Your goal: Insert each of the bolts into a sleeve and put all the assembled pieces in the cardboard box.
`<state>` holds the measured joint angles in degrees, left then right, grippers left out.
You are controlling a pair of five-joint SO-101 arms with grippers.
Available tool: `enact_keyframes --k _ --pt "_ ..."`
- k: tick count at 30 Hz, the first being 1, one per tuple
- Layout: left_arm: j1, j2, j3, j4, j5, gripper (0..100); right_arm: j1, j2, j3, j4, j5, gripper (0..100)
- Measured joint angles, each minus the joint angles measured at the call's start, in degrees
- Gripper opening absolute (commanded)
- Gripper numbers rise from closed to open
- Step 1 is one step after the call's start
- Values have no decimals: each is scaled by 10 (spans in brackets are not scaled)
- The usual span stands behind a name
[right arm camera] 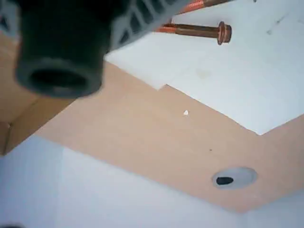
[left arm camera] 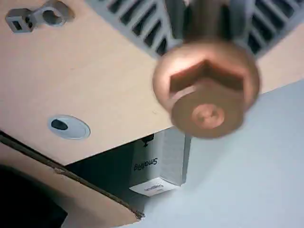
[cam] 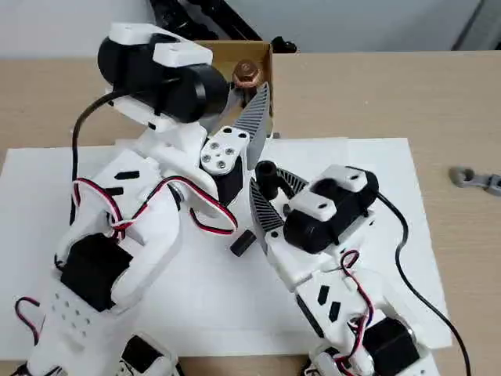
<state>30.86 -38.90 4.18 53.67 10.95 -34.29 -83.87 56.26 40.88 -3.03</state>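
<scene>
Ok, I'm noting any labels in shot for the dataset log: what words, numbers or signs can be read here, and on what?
Side of the small white box: one short printed word, tilted, too blurred to read.
End label of the same box: too small to read.
On the bolt, the sleeve and the cardboard box: no readable marks.

**A pale wooden tabletop against plain grey**

We see a light wooden tabletop [cam: 352, 94] spanning the scene, with a large white sheet [cam: 376, 180] lying flat across its middle. Beyond the far edge is a plain pale grey backdrop [cam: 352, 23]; we cannot tell whether it is wall or floor. A round grey cable cap [left arm camera: 68, 127] is set into the wood. A small grey metal clamp [cam: 473, 179] lies near the sheet, not touching it. The light is soft and even.
</scene>
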Motion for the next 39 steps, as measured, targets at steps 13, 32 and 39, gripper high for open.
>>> enact_keyframes --k 13,32,39 --pt "0 123 -197 174 55 6 -1 -39 61 -69 37 5" --pt "41 126 -245 215 81 6 48 -39 61 -79 2 5" --pt "42 126 -245 215 81 6 52 -39 61 -79 1 5"
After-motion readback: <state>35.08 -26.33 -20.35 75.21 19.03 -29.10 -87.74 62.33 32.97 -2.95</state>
